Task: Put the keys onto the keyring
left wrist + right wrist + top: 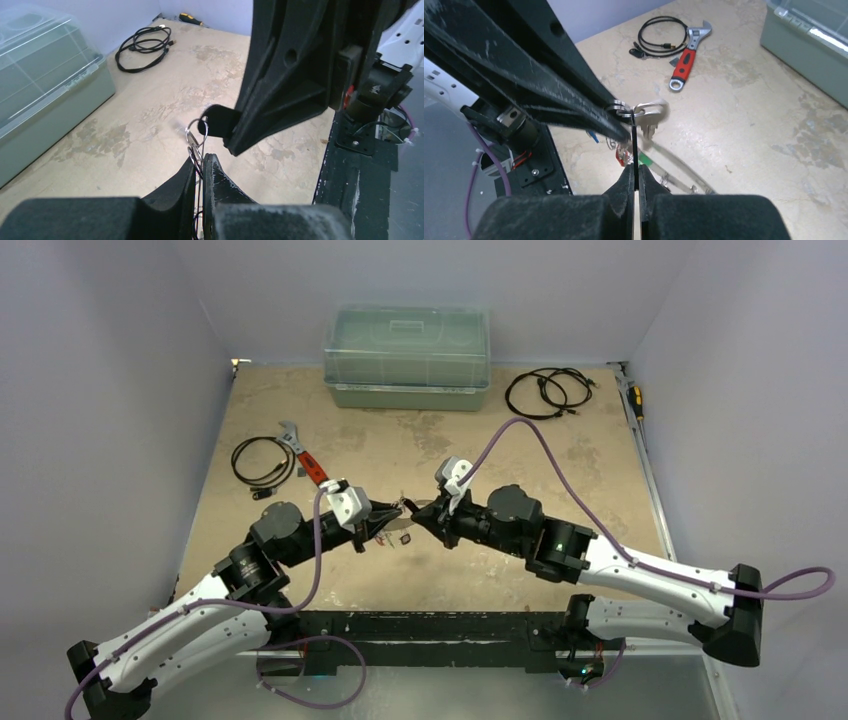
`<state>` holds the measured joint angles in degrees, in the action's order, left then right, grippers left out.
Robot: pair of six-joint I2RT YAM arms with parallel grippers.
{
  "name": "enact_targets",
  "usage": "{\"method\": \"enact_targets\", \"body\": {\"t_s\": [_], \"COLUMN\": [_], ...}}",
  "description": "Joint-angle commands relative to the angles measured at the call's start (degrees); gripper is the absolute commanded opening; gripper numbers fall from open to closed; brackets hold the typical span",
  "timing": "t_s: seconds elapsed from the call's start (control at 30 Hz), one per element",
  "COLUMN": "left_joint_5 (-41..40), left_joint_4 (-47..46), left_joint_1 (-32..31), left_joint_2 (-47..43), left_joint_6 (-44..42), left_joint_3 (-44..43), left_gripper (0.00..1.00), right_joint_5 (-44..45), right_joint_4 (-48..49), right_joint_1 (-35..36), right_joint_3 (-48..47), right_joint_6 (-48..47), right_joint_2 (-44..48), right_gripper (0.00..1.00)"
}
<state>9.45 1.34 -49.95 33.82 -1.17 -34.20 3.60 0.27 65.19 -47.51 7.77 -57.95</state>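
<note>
- Right fingers (626, 186) are pressed together on the thin black tag (220, 122) of a silver key (651, 116).
- The key is held above the tabletop (749, 125), its long axis upright in the right wrist view and its blade turned toward those fingers.
- Left fingers (186, 187) are closed on a small wire ring (192, 135) that meets the tag.
- The keyring (684, 175) is seen blurred below the key, its curve running off rightward.

The table (420, 455) is tan, mottled with paler blotches (like worn plaster); the box (407, 358) is pale translucent green, the coiled cables (262, 460) black, the wrench (305, 462) red-handled with a silver head. The key (651, 117) is silver, its tag (220, 122) black, other tags (620, 159) red, green and blue. The arms (200, 625) are white and black, their hoses (530, 435) purple.
</note>
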Motion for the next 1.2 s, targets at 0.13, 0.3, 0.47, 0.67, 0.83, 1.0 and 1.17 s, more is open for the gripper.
{"method": "enact_targets", "body": {"t_s": [0.13, 0.3, 0.47, 0.67, 0.83, 1.0, 1.17], "left_joint_5": [3.3, 5.0, 5.7, 5.7, 6.0, 6.7, 7.2], "left_joint_4": [-1.4, 0.6, 0.9, 1.4, 1.9, 2.1, 2.2], "left_joint_1": [-0.1, -0.1, -0.1, -0.2, -0.2, -0.2, -0.1], "left_joint_2": [-0.7, -0.8, -1.0, -1.2, -1.2, -1.6, -2.1], "left_joint_6": [-1.9, -2.3, -2.3, -2.9, -3.3, -3.4, -3.5], "left_joint_3": [-2.8, -2.8, -2.7, -2.8, -2.9, -2.7, -2.5], "left_gripper": [0.0, 0.0, 0.0, 0.0, 0.0, 0.0, 0.0], "right_joint_5": [4.7, 7.6, 10.7, 15.2, 18.8, 22.3, 23.9], "right_joint_4": [-12.4, -17.8, -20.8, -22.6, -22.4, -20.5, -20.0], "right_joint_1": [0.1, 0.1, 0.1, 0.1, 0.1, 0.1, 0.1], "right_joint_3": [-12.3, -16.1, -17.7, -18.5, -19.6, -20.4, -20.4], "right_joint_6": [-6.4, -7.4, -10.3, -11.8, -13.8, -14.1, -13.0], "right_joint_2": [-1.3, -3.5, -3.5, -3.5, -4.8, -6.4, -6.9], "right_gripper": [0.0, 0.0, 0.0, 0.09, 0.13, 0.43, 0.62]}}
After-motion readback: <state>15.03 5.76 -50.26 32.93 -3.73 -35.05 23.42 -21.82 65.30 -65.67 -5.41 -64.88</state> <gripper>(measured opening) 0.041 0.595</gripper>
